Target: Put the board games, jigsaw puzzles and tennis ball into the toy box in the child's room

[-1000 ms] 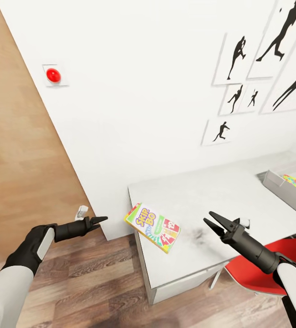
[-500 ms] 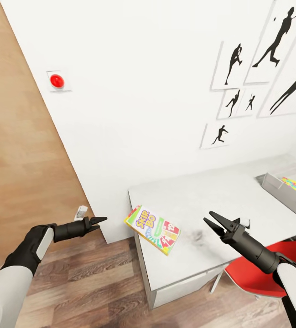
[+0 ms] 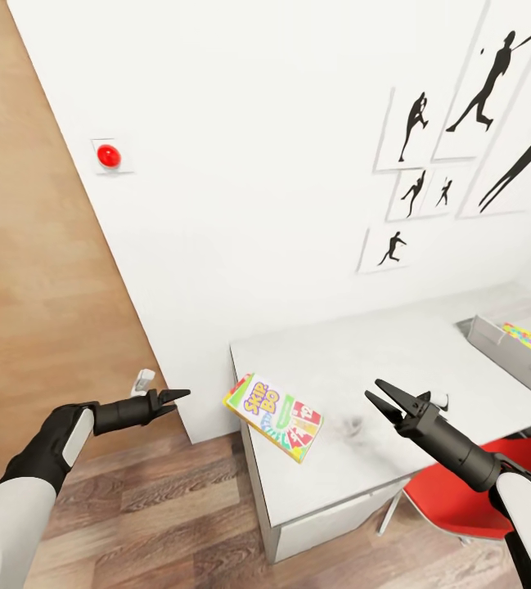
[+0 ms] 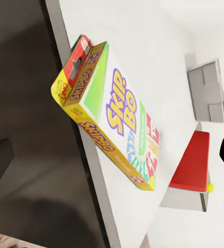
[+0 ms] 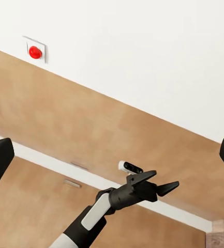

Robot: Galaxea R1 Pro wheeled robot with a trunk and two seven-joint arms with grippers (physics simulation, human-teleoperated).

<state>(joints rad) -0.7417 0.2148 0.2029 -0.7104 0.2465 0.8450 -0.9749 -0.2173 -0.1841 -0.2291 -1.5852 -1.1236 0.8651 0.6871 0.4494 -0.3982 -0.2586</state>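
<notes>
Approach step in hand: Skip-Bo box [image 3: 274, 406] lying at bench [image 3: 396, 360] corner, overhanging; both tools released and empty, left tool nearest; next, closing on box, carrying to bin [image 3: 502, 342].

The scene is bright and evenly lit, with no visible lamp and no harsh glare. The white wall [image 3: 281, 164] nearly washes out, as does the pale table [image 3: 380, 368] top. A faint smudged shadow lies on the table just ahead of the right tool [image 3: 389, 399]. In the head view, straight lines lean outward toward the edges. In the left wrist view, the Skip-Bo box [image 4: 112, 119] looks slightly soft.
</notes>
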